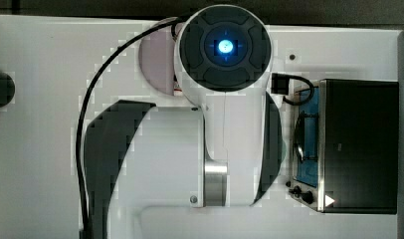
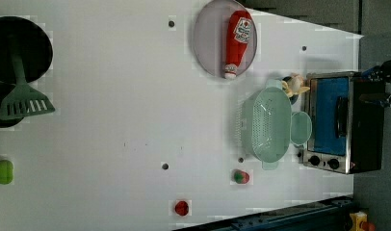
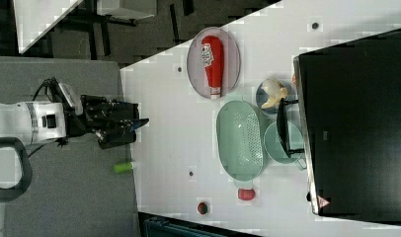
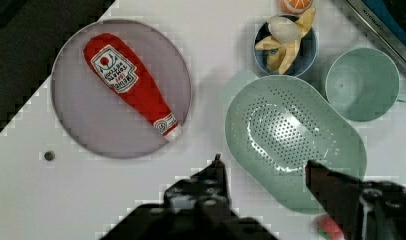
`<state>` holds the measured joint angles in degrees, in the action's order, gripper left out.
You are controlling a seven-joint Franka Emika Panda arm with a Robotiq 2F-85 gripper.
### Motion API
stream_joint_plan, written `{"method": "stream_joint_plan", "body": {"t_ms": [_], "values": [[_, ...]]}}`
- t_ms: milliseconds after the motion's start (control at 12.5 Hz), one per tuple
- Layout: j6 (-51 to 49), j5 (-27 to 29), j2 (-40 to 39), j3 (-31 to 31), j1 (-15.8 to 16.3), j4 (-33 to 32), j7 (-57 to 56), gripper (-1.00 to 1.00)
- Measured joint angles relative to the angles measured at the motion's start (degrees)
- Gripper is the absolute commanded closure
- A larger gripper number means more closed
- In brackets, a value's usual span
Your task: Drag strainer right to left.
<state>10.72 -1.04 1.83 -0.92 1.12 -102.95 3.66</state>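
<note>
Gripper (image 4: 263,167) fingers spread, holding nothing, high off the white table (image 2: 111,96). Strainer (image 2: 266,124) sits near the left view's right, touching the mint cup (image 2: 300,128) by the toaster oven (image 2: 345,122). Risks: rim catch slipping, or dragging into the plate (image 2: 210,43) with its ketchup bottle (image 2: 237,43). Counts: one strainer, one cup, one plate, one bottle.

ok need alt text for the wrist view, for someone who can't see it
The open gripper hangs above a white table, one finger over the near rim of a mint-green strainer without touching it. Beside the strainer are a mint-green cup, a blue bowl of banana, and a grey plate holding a ketchup bottle.
</note>
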Motion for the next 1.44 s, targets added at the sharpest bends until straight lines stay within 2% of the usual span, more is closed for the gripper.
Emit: {"method": "stream_joint_plan", "body": {"t_ms": [80, 160, 320, 400, 560, 800, 960, 1120, 1440], "values": [[-5.8, -1.0, 5.5, -0.8, 0.4, -5.7, 0.1, -0.4], [-12.2, -1.5, 12.1, -1.2, 0.3, -10.7, 0.6, -0.6], [-15.4, -1.7, 22.9, -2.4, -0.2, -15.8, 1.4, -1.0], [-14.7, -2.3, 25.8, -2.6, -0.5, -15.7, 2.0, -1.0], [-6.7, -1.8, 27.6, -2.5, -1.1, -16.0, 2.5, -1.0], [8.1, -2.3, 21.9, -1.6, -0.8, -21.6, 5.4, -1.0], [18.7, 0.1, 13.1, -2.4, 0.3, -27.8, 9.2, -1.0], [28.3, -2.6, 3.6, -1.7, 0.2, -34.1, 15.4, -1.0], [44.5, -1.5, -12.6, -1.5, 0.3, -38.3, 24.9, -1.0]]}}
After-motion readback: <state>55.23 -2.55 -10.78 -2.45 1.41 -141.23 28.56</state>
